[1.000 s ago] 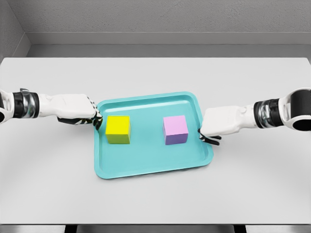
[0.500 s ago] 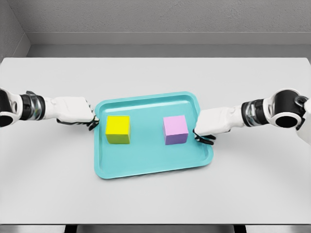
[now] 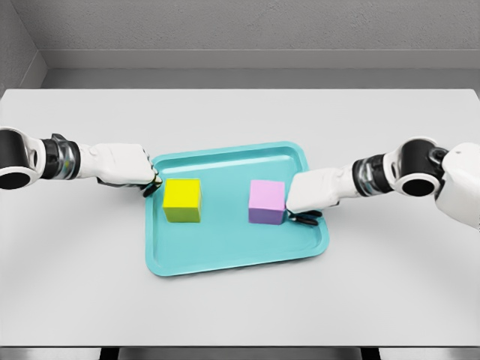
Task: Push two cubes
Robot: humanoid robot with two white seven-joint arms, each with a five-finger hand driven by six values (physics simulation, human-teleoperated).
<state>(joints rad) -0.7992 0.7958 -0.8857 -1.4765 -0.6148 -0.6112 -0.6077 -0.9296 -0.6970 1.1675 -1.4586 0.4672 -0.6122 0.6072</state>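
The right hand (image 3: 313, 193) reaches in over the right rim of the teal tray (image 3: 225, 247), its fingers curled under and holding nothing, and its knuckle side touches the right face of the pink cube (image 3: 266, 201). The left hand (image 3: 127, 166) sits at the tray's left rim, also curled into a loose fist with nothing in it; its dark fingertips are just beside the upper left corner of the yellow cube (image 3: 182, 199), and whether they touch it cannot be told from this view. Both cubes stand upright on the floor of the tray, side by side and clearly apart, the yellow one on the left half and the pink one on the right half. The tray lies slightly askew in the middle of a pale grey table (image 3: 240, 315), with a grey wall (image 3: 240, 30) behind.
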